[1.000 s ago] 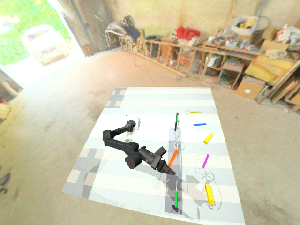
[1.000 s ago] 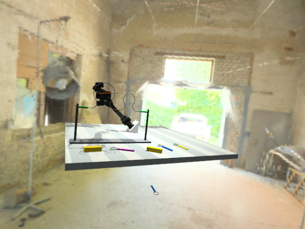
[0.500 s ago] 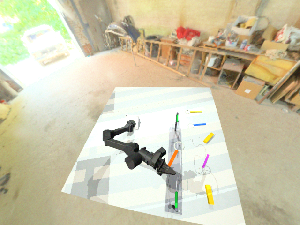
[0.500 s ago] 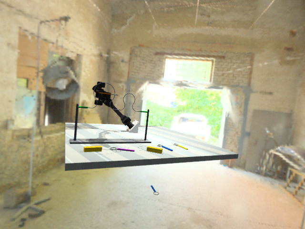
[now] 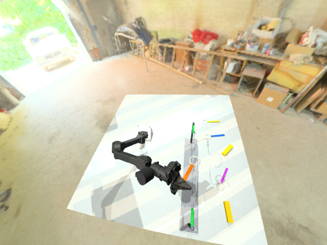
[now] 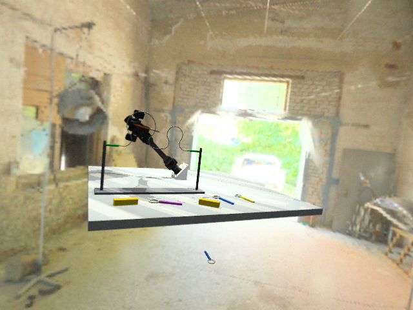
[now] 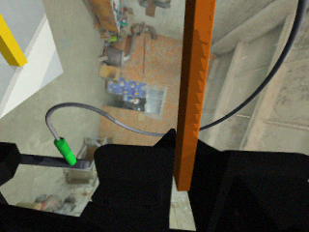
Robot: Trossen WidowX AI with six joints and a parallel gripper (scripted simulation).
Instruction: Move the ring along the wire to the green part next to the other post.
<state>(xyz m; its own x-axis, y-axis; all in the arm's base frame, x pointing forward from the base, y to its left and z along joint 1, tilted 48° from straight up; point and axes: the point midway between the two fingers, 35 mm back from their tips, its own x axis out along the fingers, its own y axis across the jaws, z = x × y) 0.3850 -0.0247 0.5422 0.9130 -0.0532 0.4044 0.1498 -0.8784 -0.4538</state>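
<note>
My gripper is shut on the orange handle, high above the base. The pale ring is at the handle's far end. In the exterior view it shows nearly edge-on, by the right side of the wire's large loop. The wire seems to pass through it; whether they touch, I cannot tell. The ring is out of the wrist view. The grey wire runs between a green part by the near post and another green part by the far post.
The large loop curves close around my gripper in the exterior view, with an S-bend beyond it. On the table lie a purple-handled ring, a blue-handled ring, a yellow-handled ring and two yellow blocks.
</note>
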